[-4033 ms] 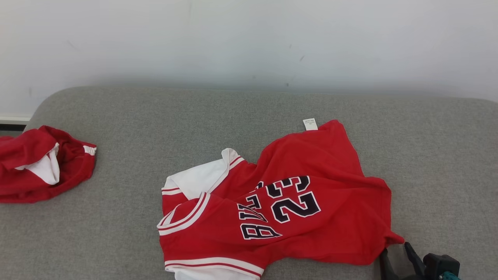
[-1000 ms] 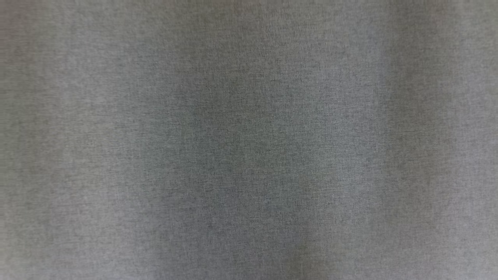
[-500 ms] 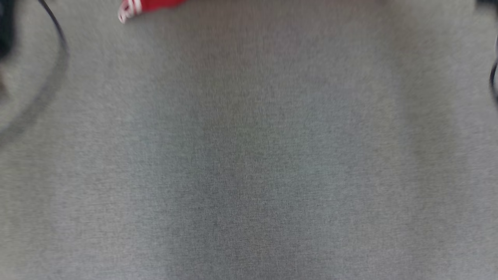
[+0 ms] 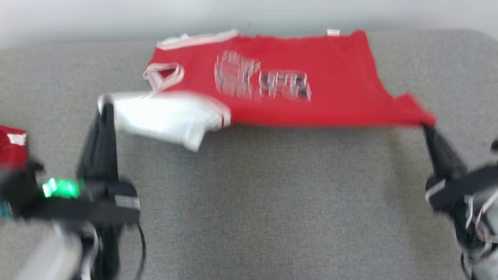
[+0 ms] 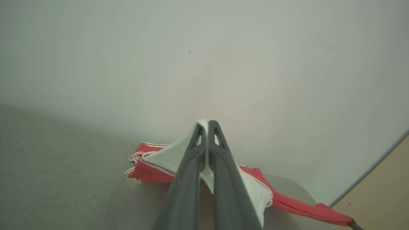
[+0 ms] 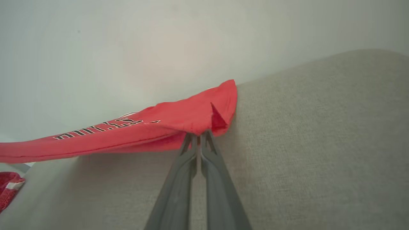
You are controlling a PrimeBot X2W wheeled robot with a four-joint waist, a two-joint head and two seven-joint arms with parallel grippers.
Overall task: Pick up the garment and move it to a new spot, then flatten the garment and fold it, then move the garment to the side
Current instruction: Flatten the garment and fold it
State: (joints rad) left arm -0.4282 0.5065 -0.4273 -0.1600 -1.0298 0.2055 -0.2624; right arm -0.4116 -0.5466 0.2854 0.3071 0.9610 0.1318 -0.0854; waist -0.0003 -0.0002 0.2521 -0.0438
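Fingers of the left gripper [image 4: 105, 103] are closed on a white corner of the garment [image 4: 303, 105], and the left wrist view shows white cloth pinched between them. The right gripper [image 4: 426, 127] is likewise clamped on a red corner at the opposite end. The garment, a red jersey with white trim and dark lettering, hangs stretched between the two grips. Its near edge is raised off the grey padded surface [image 4: 253, 202], and its far edge lies close to the pale wall [image 4: 78, 15]. The head view is blurred, so it cannot be told how much of the far edge rests on the surface. Judged from this layout, pickup is complete and the garment is being relocated or spread out. Laying it flat, folding it and moving it aside are not yet done. A second red garment [image 4: 11, 149] sits well apart at the left edge.
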